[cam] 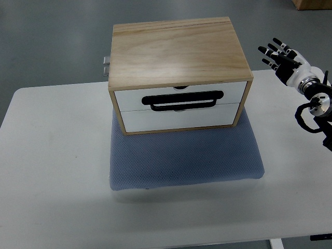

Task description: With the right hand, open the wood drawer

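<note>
While the wood drawer box (179, 72) sits toward the desk's (52, 171) far edge, on a blue-grey mat (184, 161), both white drawer fronts are flush and closed. A black handle (183, 99) is on the upper one. Right hand (282, 56) hovers over the far right corner, fingers spread, holding nothing, well apart from the box.
</note>
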Robot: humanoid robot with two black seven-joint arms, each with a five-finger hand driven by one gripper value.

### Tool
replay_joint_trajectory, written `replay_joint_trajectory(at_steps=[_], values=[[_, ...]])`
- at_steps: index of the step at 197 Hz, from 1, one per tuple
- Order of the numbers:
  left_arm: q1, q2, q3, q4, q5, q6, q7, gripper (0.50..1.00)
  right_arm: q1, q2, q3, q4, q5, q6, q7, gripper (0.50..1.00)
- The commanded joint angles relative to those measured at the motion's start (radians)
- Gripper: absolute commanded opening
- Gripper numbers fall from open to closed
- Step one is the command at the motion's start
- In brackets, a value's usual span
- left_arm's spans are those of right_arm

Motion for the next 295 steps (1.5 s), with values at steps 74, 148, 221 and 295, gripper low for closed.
replay_joint_trajectory(at_steps=[74,148,221,295], values=[[0.0,0.0,0.0,-0.001,0.0,0.0,0.0,1.0,0.004,-0.014,-0.002,0.0,-0.006,0.001,-0.002,0.944],[0.0,0.0,0.0,-0.001,0.0,0.0,0.0,1.0,0.066,-0.135,-0.045,0.006,-0.007,0.009,-0.006,0.944],[0.0,0.0,0.0,-0.001,0.0,0.0,0.0,1.0,0.25,-0.296,-0.319,0.109,-0.007,0.171,-0.006,0.944],[0.0,0.0,0.0,-0.001,0.0,0.0,0.0,1.0,0.596,-0.439,-0.701,0.39,-0.03,0.395,-0.009,0.944]])
